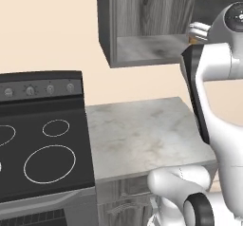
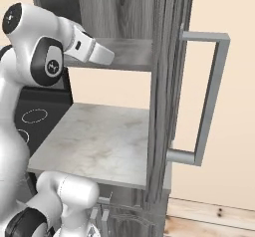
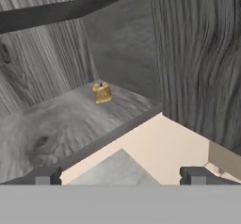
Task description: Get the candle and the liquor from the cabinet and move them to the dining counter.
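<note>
A small marbled worktop (image 1: 142, 135) adjoins a black stove (image 1: 42, 139) with white burner rings and a row of knobs. The wall behind is plain cream. Above the worktop hangs the cabinet (image 1: 142, 44), dark grey wood grain, its door (image 2: 167, 91) swung open and seen edge-on in the right base view, where the bar handle (image 2: 211, 96) juts out to the right. No writing can be read anywhere; the knobs carry no legible marks.

The hand view looks into the cabinet's corner: a small gold candle (image 3: 102, 92) stands on the shelf (image 3: 42, 133) near the back wall, well apart from the gripper (image 3: 120, 175), whose fingertips (image 3: 43, 175) stand wide apart with nothing between them, short of the shelf's front edge. In the left base view a speck of orange shows at the shelf beside the arm's wrist; what it is cannot be told. The right base view shows wooden floor (image 2: 209, 221) at lower right.
</note>
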Motion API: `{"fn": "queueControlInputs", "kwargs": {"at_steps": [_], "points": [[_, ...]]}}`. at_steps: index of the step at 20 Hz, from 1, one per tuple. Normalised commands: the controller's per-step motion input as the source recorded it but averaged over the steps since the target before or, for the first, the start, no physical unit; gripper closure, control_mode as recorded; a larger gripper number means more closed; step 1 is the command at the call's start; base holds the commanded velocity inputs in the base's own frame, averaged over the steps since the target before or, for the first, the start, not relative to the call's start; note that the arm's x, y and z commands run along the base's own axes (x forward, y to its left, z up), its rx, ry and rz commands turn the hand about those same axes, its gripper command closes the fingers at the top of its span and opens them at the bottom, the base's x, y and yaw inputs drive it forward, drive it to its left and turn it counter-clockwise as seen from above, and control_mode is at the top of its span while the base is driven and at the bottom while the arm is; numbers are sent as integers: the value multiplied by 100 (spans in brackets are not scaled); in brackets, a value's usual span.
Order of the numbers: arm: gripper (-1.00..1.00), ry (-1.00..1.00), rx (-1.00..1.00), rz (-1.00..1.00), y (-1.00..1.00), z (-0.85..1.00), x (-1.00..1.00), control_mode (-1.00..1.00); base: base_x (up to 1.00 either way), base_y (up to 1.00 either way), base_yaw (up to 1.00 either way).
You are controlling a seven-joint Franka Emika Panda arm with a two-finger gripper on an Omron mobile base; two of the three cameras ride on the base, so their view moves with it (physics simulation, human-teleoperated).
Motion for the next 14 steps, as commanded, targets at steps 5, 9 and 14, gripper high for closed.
{"fn": "queueControlInputs", "kwargs": {"at_steps": [5, 9, 14], "points": [[-100, 3, 0, 0, -5, -12, 46, -100, 0, 0, 0], [-100, 6, 0, 0, -13, -8, 44, -100, 0, 0, 0], [-100, 16, 0, -2, -18, 0, 38, -100, 0, 0, 0]]}}
